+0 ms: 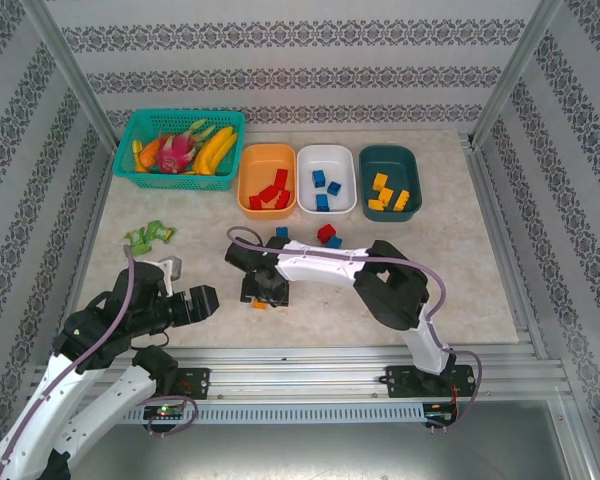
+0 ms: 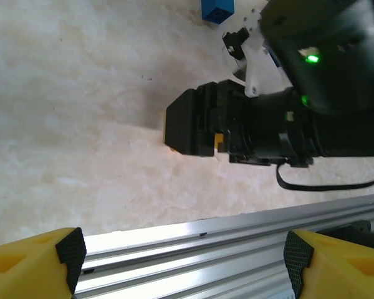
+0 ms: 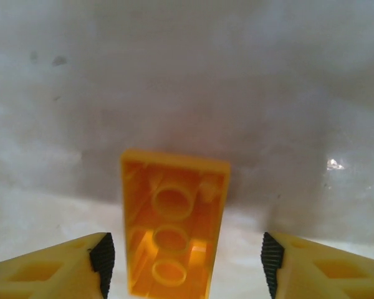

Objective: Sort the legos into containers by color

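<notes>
The three containers stand in a row at the back. The orange bin [image 1: 264, 158] holds red legos [image 1: 272, 192], the white bin [image 1: 337, 160] blue legos [image 1: 325, 188], and the dark teal bin [image 1: 392, 160] yellow legos [image 1: 388, 193]. A blue lego [image 1: 281, 232], a red one [image 1: 326, 233] and another blue one [image 1: 334, 242] lie loose on the table. My right gripper [image 1: 261, 292] [image 3: 184, 258] points down, open, astride an upside-down yellow-orange lego [image 3: 173, 224] [image 1: 260, 305], with a gap on each side. My left gripper [image 1: 187, 288] [image 2: 184, 255] is open and empty near the front rail.
A teal mesh basket [image 1: 130, 172] of toy fruit stands at the back left. A few green wrapped packets lie below it. The aluminium rail [image 2: 206, 240] runs along the front edge. In the left wrist view, the right arm's black wrist [image 2: 237, 128] is straight ahead.
</notes>
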You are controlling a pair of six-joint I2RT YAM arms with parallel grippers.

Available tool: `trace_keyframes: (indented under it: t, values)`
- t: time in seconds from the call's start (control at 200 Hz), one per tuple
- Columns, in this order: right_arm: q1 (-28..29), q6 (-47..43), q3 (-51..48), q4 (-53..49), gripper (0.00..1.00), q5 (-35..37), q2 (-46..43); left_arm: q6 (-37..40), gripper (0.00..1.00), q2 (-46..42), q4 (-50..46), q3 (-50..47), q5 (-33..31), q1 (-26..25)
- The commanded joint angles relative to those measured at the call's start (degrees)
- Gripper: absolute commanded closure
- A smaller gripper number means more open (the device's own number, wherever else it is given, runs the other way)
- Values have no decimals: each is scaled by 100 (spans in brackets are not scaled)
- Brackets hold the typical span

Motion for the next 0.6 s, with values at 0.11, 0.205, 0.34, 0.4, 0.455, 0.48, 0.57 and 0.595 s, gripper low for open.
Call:
trace_keyframes:
  t: [0.11, 0.205, 0.34, 0.4, 0.455, 0.48, 0.57, 0.595]
  values:
    - [5, 342, 375, -392, 53, 343, 328, 155, 16, -42, -363, 41, 190, 70]
    - [-13, 339, 394, -457, 62, 418, 348, 131, 16, -46, -256, 3, 215, 65]
    - [-61, 186, 410, -468, 77, 558, 199, 71, 17, 0, 26, -46, 339, 65]
    - [-96, 25, 450, -544, 79, 743, 5, 117, 18, 113, 260, -23, 490, 59]
    - [-180, -157, 493, -685, 81, 952, -229, 212, 18, 359, 487, 59, 676, 56]
    - [-236, -252, 502, -758, 81, 1045, -356, 259, 18, 506, 575, 148, 744, 61]
    - [-580, -685, 398, -899, 82, 1336, -945, 421, 18, 1198, 1003, 533, 971, 52]
    - [-711, -849, 350, -897, 82, 1365, -1107, 465, 18, 1417, 1139, 659, 1023, 44]
